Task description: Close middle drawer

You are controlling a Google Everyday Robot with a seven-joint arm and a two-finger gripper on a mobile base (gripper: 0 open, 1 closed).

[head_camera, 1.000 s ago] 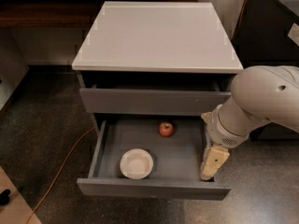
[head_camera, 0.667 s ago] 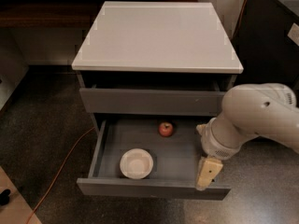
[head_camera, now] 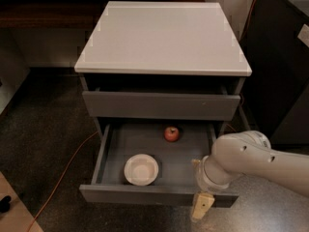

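Note:
The middle drawer of the white-topped cabinet stands pulled far out, its grey tray open to view. Inside lie a small red apple at the back and a white bowl near the front left. My gripper hangs from the white arm at the drawer's front right corner, its cream tip just in front of the drawer's front panel. It holds nothing that I can see. The lowest drawer is hidden under the open one.
The upper drawer front is slightly out beneath the white top. An orange cable runs over the dark floor at the left. A dark cabinet stands close at the right.
My arm has moved down and toward the front. The gripper has gone from above the drawer's right inside to just in front of its front panel. The drawer has not moved.

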